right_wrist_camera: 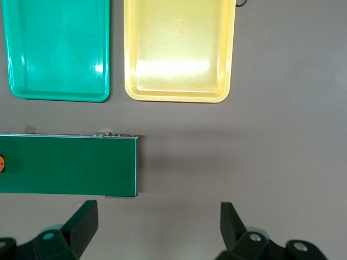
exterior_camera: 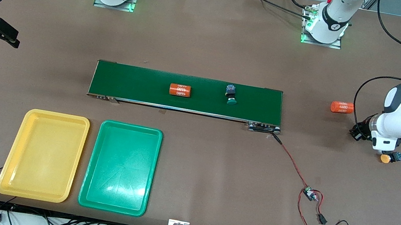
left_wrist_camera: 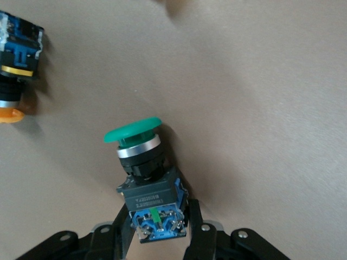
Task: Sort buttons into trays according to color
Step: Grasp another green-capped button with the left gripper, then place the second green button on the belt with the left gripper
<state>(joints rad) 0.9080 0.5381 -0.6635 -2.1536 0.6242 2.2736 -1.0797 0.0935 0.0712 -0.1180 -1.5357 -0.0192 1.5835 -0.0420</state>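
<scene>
Left pincer (left_wrist_camera: 157,230) we see clamped on green-capped button (left_wrist_camera: 142,173), low over brown table (exterior_camera: 210,49); right pincer (right_wrist_camera: 157,222) gapes wide.

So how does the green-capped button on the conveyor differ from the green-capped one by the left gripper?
The belt button lies on the conveyor, no gripper near; the other green button lies on bare table at the left gripper. The belt button has an orange cylinder for neighbour, the other a yellow-capped button. The right gripper waits open off the conveyor's end. Both lie sideways.
</scene>
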